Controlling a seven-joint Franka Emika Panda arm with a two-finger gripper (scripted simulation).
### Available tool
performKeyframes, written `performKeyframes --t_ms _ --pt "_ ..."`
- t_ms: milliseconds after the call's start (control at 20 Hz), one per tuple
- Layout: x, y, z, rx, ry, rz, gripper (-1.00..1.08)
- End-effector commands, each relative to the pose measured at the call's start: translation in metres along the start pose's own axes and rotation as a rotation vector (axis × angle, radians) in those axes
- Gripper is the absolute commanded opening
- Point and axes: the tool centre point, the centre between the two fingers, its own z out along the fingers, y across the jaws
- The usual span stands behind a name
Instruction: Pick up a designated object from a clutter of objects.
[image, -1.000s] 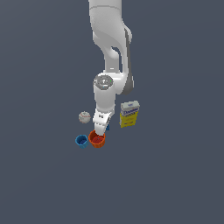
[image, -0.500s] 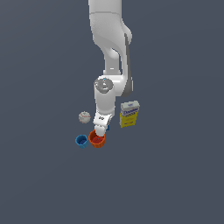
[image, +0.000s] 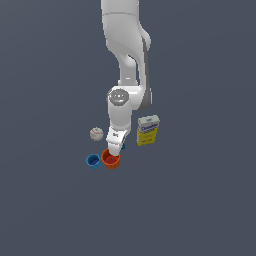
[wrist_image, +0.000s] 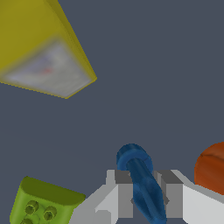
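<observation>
Gripper: lowered among the clutter, fingers closed against both sides of the dark blue piece.
Dark blue piece: upright between the fingers, beside the orange cup; mostly hidden behind the gripper in the exterior view.
Green block: near the gripper.
Yellow-and-white box: on the exterior view's right.
Blue cup: just beside the orange cup.
Baseball: apart, on the exterior view's left.

My exterior view looks down from afar; my wrist view sits close, sharing the yellow box.
</observation>
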Motion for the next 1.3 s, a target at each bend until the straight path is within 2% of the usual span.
performKeyframes --t_ms 0,500,1250 --pt "-0.001 0.002 -0.004 -0.001 0.0 0.0 -1.0" --pt "-0.016 0.019 -0.054 0.0 0.0 0.0 -1.0" --pt "-0.054 0.068 -0.189 0.004 0.001 -0.001 -1.0"
